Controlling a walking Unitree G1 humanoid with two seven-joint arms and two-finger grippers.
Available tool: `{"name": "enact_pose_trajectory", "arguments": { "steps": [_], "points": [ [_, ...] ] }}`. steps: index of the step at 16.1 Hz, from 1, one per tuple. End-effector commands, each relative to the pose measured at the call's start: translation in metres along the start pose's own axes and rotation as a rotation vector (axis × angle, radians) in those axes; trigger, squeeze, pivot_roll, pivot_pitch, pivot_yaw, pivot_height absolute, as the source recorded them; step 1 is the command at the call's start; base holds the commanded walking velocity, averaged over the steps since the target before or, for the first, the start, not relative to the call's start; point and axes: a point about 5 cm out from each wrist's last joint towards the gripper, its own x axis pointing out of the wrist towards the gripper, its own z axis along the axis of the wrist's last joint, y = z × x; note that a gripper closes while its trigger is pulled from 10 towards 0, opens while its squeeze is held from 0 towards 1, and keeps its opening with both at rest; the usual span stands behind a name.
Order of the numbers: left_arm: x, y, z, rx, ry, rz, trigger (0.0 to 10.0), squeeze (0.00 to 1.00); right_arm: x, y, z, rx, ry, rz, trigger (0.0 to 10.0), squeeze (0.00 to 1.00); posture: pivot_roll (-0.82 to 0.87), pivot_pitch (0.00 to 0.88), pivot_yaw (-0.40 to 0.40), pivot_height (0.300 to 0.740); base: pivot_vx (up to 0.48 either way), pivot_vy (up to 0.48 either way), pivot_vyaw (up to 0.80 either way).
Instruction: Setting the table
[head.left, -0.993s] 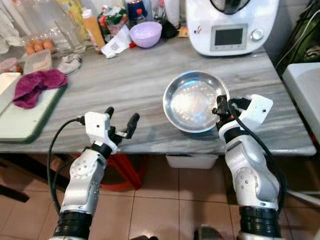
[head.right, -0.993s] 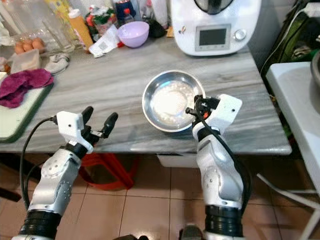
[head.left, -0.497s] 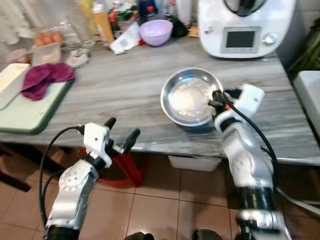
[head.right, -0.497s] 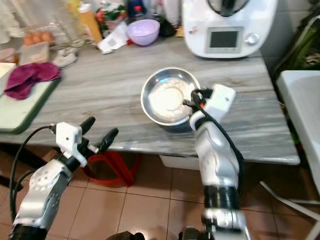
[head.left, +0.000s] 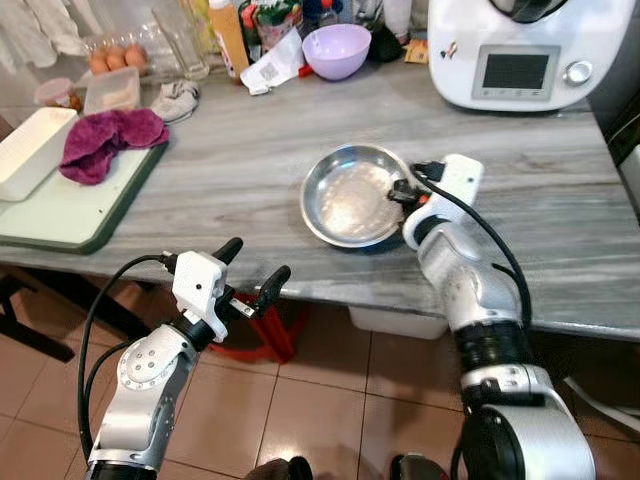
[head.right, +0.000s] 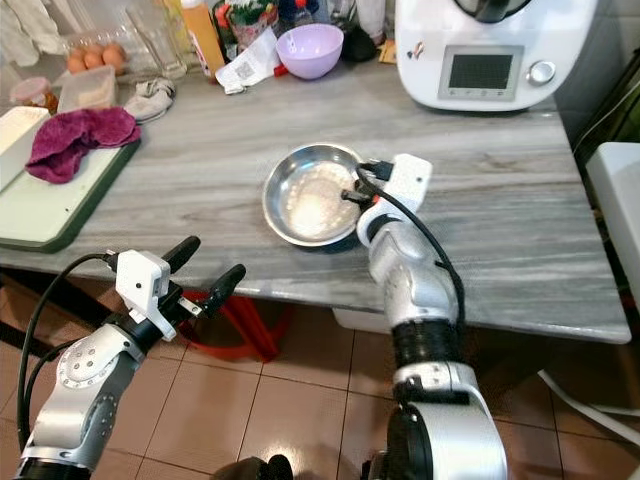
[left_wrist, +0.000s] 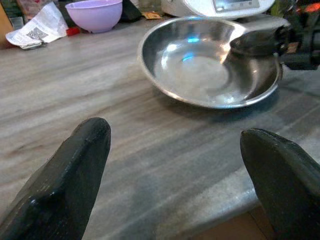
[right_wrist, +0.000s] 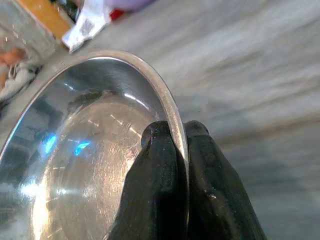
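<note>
The rim of the steel bowl (head.left: 352, 196) was pinched by the right hand (right_wrist: 172, 150) on the grey counter (head.left: 230, 170). The left hand (head.left: 250, 272) was held open and empty. Placement was judged barely begun.

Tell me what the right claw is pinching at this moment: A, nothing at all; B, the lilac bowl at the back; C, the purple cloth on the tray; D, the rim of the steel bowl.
D: the right claw is shut on the rim of the steel bowl, one finger inside the rim and one outside, on the grey table.
</note>
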Motion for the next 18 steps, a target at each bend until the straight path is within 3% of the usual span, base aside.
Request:
{"name": "enact_pose_trajectory", "arguments": {
  "steps": [1,6,7,8,14,18],
  "points": [
    [-0.004,0.002,0.000,0.003,0.012,0.003,10.0,0.00,0.003,0.006,-0.003,0.035,0.032,0.021,10.0,0.00,-0.07,0.190,0.128,0.740,0.000,0.000,0.00],
    [0.001,-0.005,0.002,-0.016,0.002,-0.016,10.0,0.00,0.010,0.014,-0.012,0.064,0.098,0.051,10.0,0.02,-0.08,0.187,0.136,0.740,0.000,0.000,0.00],
    [0.001,-0.007,0.002,-0.018,0.002,-0.023,10.0,0.00,0.011,0.016,-0.013,0.068,0.110,0.059,10.0,0.95,-0.08,0.186,0.137,0.740,0.000,0.000,0.00],
    [0.002,-0.007,0.002,-0.020,0.003,-0.025,10.0,0.00,0.011,0.019,-0.014,0.070,0.117,0.071,10.0,1.00,-0.08,0.186,0.137,0.740,0.000,0.000,0.00],
    [0.004,-0.008,0.003,-0.023,-0.005,-0.018,10.0,0.00,0.015,0.025,-0.009,0.060,0.093,0.088,10.0,1.00,-0.08,0.182,0.137,0.740,0.000,0.000,0.00],
    [0.004,-0.008,0.004,-0.025,-0.007,-0.017,10.0,0.00,0.013,0.032,0.003,-0.015,-0.017,0.130,10.0,1.00,-0.07,0.182,0.140,0.740,0.000,0.000,0.00]
  ]
}}
